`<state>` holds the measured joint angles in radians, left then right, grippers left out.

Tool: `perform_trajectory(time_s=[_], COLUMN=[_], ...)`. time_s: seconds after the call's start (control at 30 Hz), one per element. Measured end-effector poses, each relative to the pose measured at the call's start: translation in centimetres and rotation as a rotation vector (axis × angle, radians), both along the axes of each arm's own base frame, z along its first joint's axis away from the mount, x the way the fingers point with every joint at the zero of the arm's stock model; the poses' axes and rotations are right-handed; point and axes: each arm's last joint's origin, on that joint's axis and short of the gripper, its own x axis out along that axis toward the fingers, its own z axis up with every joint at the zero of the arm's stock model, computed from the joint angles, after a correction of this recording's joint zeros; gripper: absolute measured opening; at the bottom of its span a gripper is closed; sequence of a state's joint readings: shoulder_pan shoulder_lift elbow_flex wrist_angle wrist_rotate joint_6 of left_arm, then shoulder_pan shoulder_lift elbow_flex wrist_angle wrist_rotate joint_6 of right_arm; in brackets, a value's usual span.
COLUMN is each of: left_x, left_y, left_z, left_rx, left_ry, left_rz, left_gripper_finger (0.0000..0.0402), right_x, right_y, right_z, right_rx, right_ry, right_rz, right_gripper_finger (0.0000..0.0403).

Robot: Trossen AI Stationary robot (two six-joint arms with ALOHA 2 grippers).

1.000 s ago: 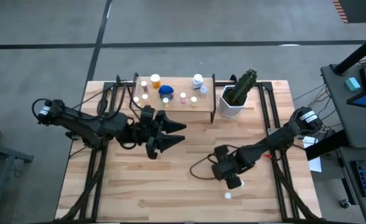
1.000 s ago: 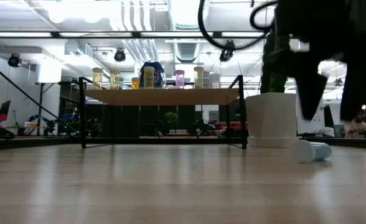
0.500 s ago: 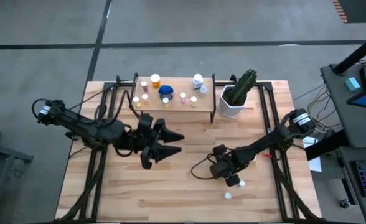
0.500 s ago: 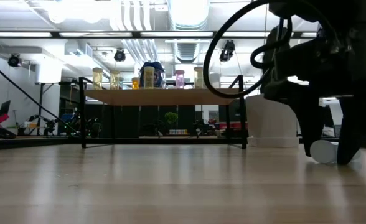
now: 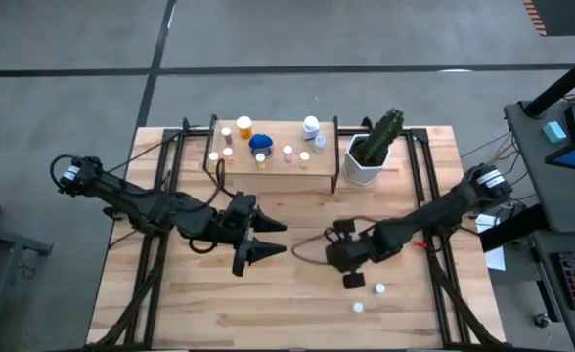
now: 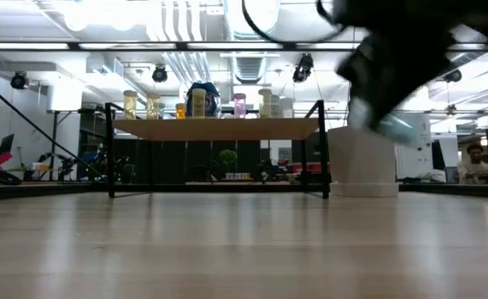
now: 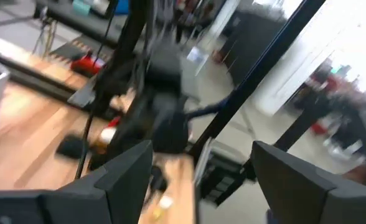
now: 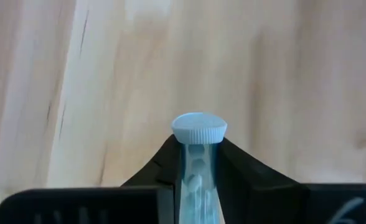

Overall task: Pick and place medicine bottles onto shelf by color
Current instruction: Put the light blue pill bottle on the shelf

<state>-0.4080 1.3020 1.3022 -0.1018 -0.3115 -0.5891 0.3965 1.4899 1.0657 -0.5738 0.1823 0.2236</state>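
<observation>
Right gripper (image 8: 195, 180) is clamped on the pale-blue bottle (image 8: 197, 155); left gripper (image 5: 268, 238) gapes apart. Lift level toward the shelf (image 5: 273, 166) ahead.

Overhead and table-level cameras share the shelf (image 5: 268, 156); only the right wrist camera looks close.

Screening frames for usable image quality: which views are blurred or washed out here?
Low view: the right gripper and the white-capped pale blue bottle it carries are smeared; the light-wood shelf on black legs stays sharp under bright ceiling lights. Left wrist view: heavy blur, overexposed background. Right wrist view: bottle sharp, table softly blurred. High view: clear.
</observation>
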Motion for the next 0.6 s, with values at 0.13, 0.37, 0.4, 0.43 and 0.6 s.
perform_trajectory(time_s=[0.13,0.37,0.4,0.43,0.6], left_x=[-0.7,-2.1,-2.4,-2.8,-4.7], left_y=[0.4,1.7,1.9,2.1,3.6], left_z=[-0.6,0.5,0.7,1.1,2.2], left_rx=[0.054,0.203,0.224,0.247,0.385], left_ry=[0.094,0.061,0.049,0.036,0.024], left_rz=[0.008,0.077,0.087,0.092,0.167], left_gripper_finger=[0.0258,0.0258,0.0258,0.0258,0.0258], right_x=[1.0,2.1,2.2,2.3,3.6], right_y=[-1.2,-4.9,-5.6,-6.2,-8.4], right_z=[5.2,12.8,13.8,14.6,16.8], right_rx=[0.075,0.202,0.21,0.217,0.231], right_ry=[-0.293,-0.774,-0.827,-0.871,-1.009], right_rz=[-0.097,-0.197,-0.215,-0.232,-0.29], right_gripper_finger=[0.006,0.006,0.0061,0.0061,0.0061])
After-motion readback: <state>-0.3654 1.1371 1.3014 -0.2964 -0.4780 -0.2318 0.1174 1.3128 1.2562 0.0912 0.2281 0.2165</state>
